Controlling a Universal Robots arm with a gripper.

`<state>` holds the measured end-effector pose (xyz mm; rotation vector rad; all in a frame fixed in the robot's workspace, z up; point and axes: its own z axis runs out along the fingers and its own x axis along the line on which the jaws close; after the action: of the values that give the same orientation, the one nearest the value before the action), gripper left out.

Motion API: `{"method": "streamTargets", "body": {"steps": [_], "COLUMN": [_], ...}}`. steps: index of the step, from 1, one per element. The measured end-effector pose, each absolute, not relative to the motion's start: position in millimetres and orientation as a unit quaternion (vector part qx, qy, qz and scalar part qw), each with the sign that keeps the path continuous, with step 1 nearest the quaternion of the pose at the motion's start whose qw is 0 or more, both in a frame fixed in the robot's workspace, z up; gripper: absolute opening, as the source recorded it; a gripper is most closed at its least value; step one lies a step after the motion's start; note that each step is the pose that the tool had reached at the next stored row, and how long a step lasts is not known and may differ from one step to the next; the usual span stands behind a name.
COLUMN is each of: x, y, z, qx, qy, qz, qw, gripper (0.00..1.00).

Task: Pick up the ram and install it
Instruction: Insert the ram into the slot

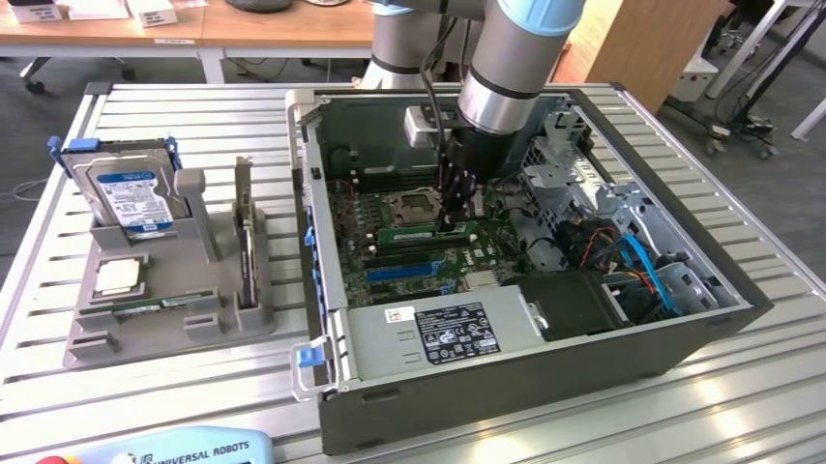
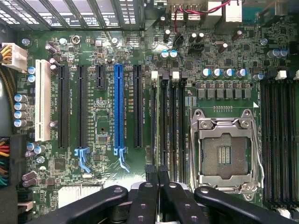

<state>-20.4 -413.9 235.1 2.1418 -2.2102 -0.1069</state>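
Ram (image 1: pixel 158 305): two sticks are counted, one in the case at the memory slots and one laid flat along the holder's (image 1: pixel 91 343) front edge, with one processor (image 1: pixel 116 277) and one hard drive (image 1: pixel 130 193) behind it. Inside the case (image 1: pixel 516 377), the gripper (image 1: pixel 452 220) is seen pressed together over four memory slots (image 2: pixel 170 126) beside the socket (image 2: pixel 224 154). Whether a stick is pinched cannot be told.

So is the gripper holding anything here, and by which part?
Cannot be told. The gripper is shut, low over the memory slots beside the processor socket; whether anything thin is pinched in it is unclear.
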Motion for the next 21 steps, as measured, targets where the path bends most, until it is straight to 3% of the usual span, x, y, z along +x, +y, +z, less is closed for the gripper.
{"method": "streamTargets", "body": {"steps": [21], "x": [-20.2], "y": [-413.9], "z": [234.7], "qx": [0.704], "qy": [-0.709], "qz": [-0.035], "qw": [0.032], "gripper": [0.11]}}
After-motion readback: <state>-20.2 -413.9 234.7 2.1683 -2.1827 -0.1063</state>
